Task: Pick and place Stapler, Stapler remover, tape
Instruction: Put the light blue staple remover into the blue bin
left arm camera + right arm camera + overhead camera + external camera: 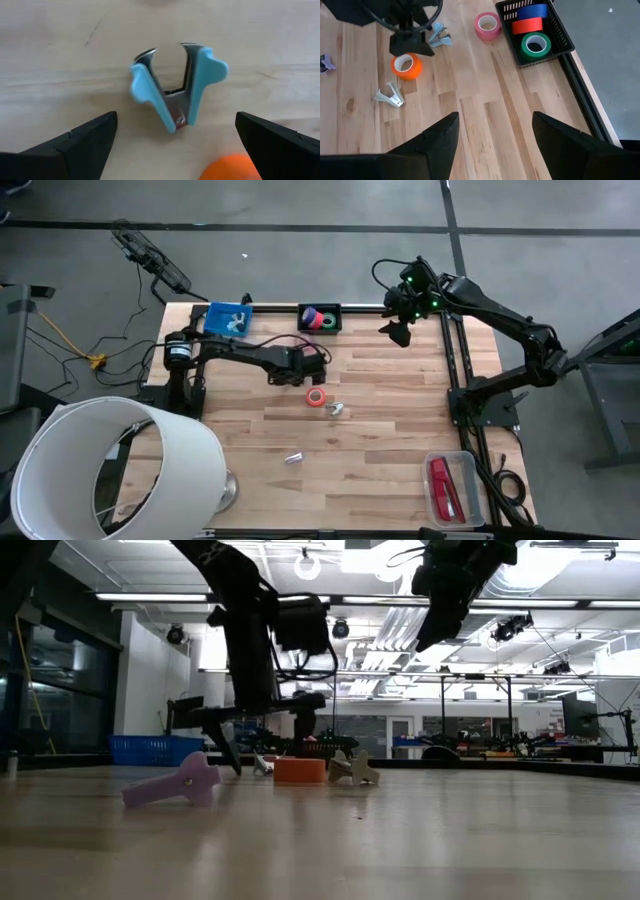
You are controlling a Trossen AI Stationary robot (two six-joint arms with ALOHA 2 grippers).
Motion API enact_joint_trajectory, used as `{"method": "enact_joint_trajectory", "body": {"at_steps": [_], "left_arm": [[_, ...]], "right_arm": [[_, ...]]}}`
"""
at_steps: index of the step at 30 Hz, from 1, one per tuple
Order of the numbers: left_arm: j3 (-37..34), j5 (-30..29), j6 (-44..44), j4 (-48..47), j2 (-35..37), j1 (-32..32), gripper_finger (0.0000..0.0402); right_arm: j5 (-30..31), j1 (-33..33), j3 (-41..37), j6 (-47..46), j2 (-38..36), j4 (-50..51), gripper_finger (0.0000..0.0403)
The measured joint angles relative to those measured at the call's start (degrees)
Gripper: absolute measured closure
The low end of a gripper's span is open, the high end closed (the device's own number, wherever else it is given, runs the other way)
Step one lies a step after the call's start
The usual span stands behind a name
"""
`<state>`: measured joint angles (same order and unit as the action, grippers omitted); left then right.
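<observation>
My left gripper (175,125) is open and hangs low over the table's middle (303,377). Its fingers stand on either side of a light-blue staple remover (175,85), which lies flat on the wood. An orange tape roll (316,396) lies just beside it, with a beige staple remover (337,410) next to that. A purple staple remover (293,459) lies nearer the front edge. A pink tape roll (487,25) lies on the table by the black basket. The red stapler (445,485) lies in a clear tray. My right gripper (398,332) is open, raised near the far edge.
A black basket (320,318) at the far edge holds blue, red and green tape rolls. A blue bin (228,320) beside it holds more staple removers. A clear tray (452,463) sits at the near right corner. A large white lampshade (110,470) covers the near left corner.
</observation>
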<state>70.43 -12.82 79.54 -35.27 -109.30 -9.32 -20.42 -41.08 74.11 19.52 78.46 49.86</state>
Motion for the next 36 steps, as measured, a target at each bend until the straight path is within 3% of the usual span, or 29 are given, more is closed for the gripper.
{"method": "enact_joint_trajectory", "body": {"at_steps": [9,15,20,36], "left_arm": [[0.09,-6.25,-2.11,1.38,-1.37,0.19,0.0002],[0.11,-13.45,-2.84,2.21,-3.38,0.04,0.0002],[0.08,-14.15,-2.99,2.17,-4.12,0.04,0.0007],[0.6,-9.13,-2.7,-0.99,-4.23,-0.2,0.0165]], "right_arm": [[-0.09,0.0,0.0,0.01,0.0,-0.47,0.016],[-0.09,0.0,0.0,0.01,0.0,-0.96,0.016],[0.02,0.0,0.0,0.01,0.0,-1.02,0.016],[0.32,0.0,0.07,0.03,0.0,-1.04,0.016]]}}
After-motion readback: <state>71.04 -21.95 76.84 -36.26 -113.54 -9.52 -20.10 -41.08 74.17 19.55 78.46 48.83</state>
